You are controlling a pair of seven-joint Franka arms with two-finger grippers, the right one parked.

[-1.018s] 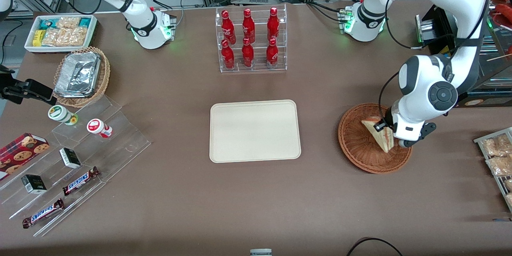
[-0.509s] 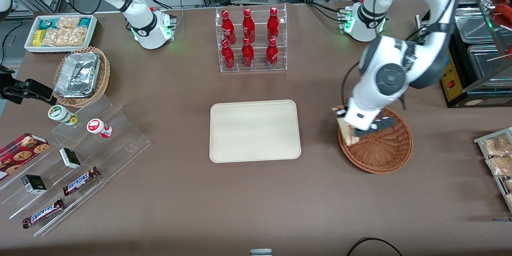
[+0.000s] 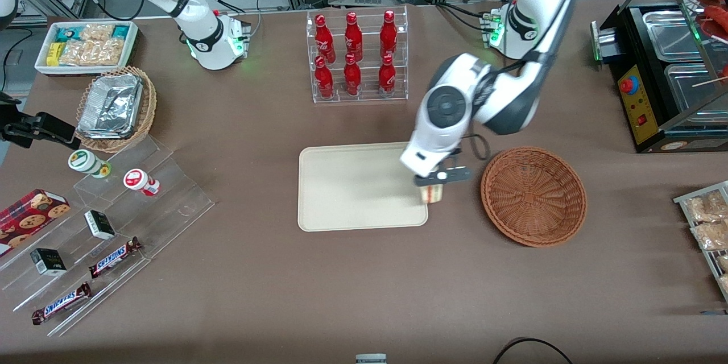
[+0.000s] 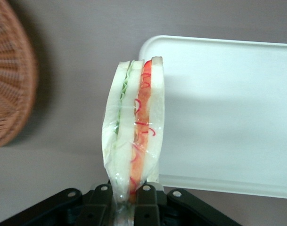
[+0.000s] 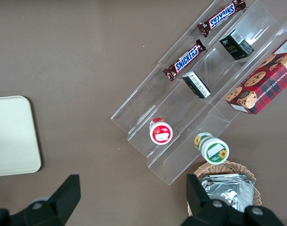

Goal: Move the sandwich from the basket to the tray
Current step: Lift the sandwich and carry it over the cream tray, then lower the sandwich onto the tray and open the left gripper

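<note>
While the brown surface (image 3: 256, 296) fills most of the front view, the action sits just right of centre. The working arm (image 3: 483, 96) reaches down from the upper right, and its gripper (image 3: 435, 182) hangs over the right edge of the cream tray (image 3: 352, 187), clenched on the sandwich (image 3: 432, 194). In the wrist view the sandwich (image 4: 134, 127) stands on edge, wrapped in clear film, its pinched end held between the fingers, green and red filling showing between the bread slices.

The carry step looks nearly done: the sandwich is out of the basket and above the tray's rim, not yet over its middle. The next move likely calls for a short shift farther over the tray, a descent, then release.

Containers: the tray holds nothing. The round brown basket (image 3: 533, 196), to the right of the tray, is empty too. At centre top, a clear rack (image 3: 358, 57) holds six red bottles. At upper left, a white bin (image 3: 85, 45) holds snack packets, and a tan basket (image 3: 116, 108) below it holds foil containers.
</note>
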